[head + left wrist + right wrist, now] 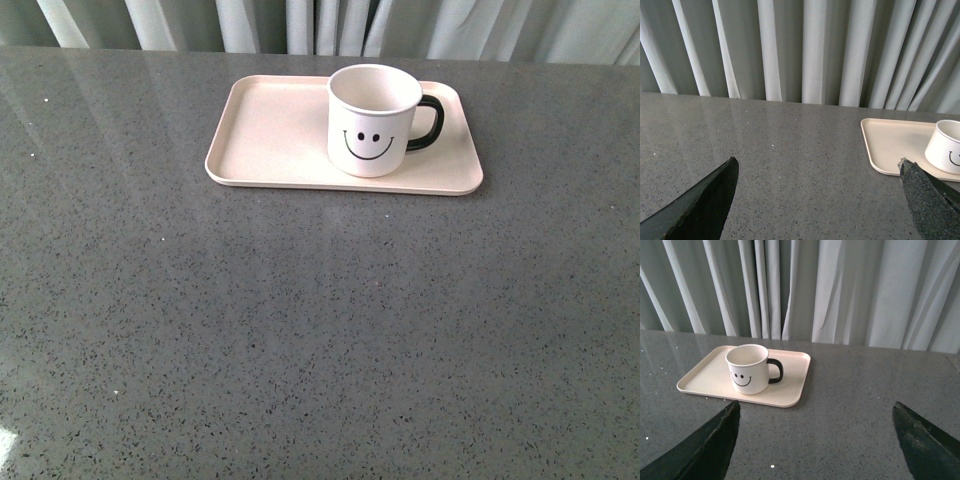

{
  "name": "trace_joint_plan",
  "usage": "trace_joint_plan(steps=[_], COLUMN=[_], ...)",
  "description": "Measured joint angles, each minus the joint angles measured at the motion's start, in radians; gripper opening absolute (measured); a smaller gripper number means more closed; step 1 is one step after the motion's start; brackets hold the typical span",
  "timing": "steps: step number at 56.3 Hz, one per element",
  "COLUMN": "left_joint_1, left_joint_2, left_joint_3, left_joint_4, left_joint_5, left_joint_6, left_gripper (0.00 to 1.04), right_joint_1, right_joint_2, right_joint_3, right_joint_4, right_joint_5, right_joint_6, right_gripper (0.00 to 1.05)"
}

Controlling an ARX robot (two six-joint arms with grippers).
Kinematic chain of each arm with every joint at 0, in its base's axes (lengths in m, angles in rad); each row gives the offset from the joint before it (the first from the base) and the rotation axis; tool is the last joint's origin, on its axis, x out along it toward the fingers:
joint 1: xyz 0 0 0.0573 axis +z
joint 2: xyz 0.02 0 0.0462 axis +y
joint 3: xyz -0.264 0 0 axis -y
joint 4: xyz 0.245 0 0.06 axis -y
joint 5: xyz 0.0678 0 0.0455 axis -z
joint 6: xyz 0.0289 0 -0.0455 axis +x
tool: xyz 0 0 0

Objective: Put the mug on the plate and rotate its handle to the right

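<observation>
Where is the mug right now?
In the front view, the mug stands upright on the right half of the plate, toward the table's far edge, with its handle pointing right.

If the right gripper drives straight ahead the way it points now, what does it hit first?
Probably nothing soon: the right gripper is open over bare grey speckled tabletop, aimed at the pale curtain. The smiley white mug on the pink rectangular tray sits off to one side, though depth is unclear.

Near table [300,340] open; mug [372,120] on plate [260,130] sole obstacle, far side.
</observation>
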Motion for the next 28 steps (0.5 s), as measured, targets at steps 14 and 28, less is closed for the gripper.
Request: trace_joint_plan(steps=[14, 28], left_joint_1=[0.000, 0.000], left_joint_2=[0.000, 0.000], left_joint_3=[0.000, 0.000], left_joint_4=[0.000, 0.000], left_joint_5=[0.000, 0.000], left_joint_6=[0.000, 0.000], left_gripper=[0.96, 0.96], right_joint_1=[0.000, 0.000], right_joint_2=[0.000, 0.000], right_joint_3=[0.000, 0.000], right_joint_4=[0.000, 0.000], right_joint_5=[0.000, 0.000], right_joint_6=[0.001, 0.001], right_gripper=[0.96, 0.96])
